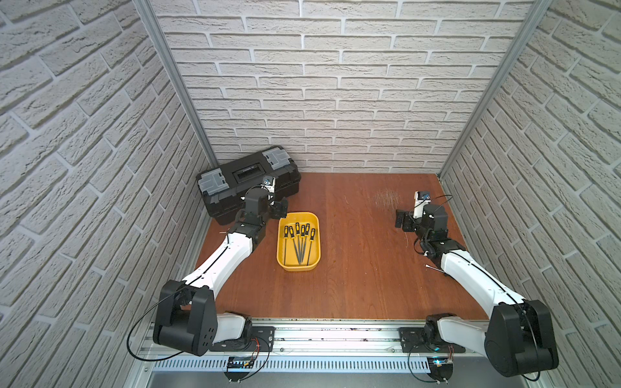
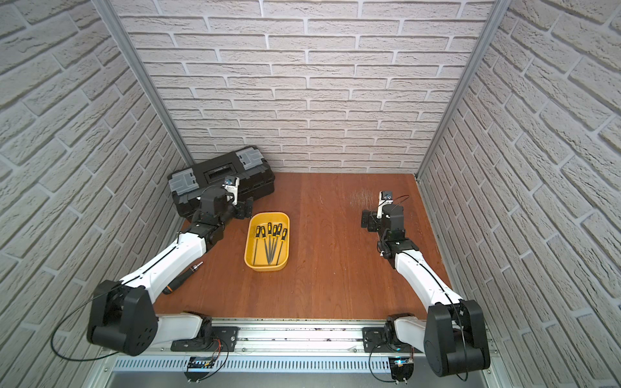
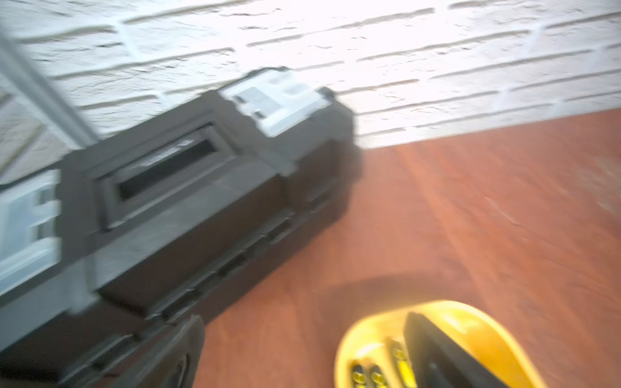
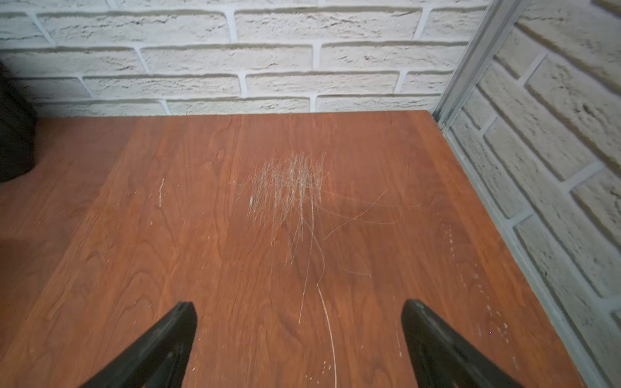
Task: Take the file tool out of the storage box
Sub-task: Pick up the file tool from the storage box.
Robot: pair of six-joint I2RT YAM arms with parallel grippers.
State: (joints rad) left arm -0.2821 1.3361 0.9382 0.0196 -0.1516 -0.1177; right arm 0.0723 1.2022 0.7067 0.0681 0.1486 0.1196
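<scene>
The yellow storage box (image 1: 297,267) (image 2: 267,267) sits on the wooden table, left of centre. Several slim file tools (image 1: 299,242) (image 2: 270,240) with black-and-yellow handles lie fanned inside it, handles toward the back wall. My left gripper (image 1: 280,209) (image 2: 245,208) hovers open just behind the box's far left corner. The blurred left wrist view shows the gripper (image 3: 302,349) empty, with one finger over the box's end (image 3: 470,322). My right gripper (image 1: 403,220) (image 2: 368,220) (image 4: 299,336) stands open and empty over bare table far to the right.
A black toolbox with grey latches (image 1: 248,183) (image 2: 221,181) (image 3: 188,208) stands in the back left corner, right behind my left gripper. A black-handled tool (image 2: 183,278) lies by my left forearm. Scratches (image 4: 292,188) mark the wood. Brick walls enclose three sides.
</scene>
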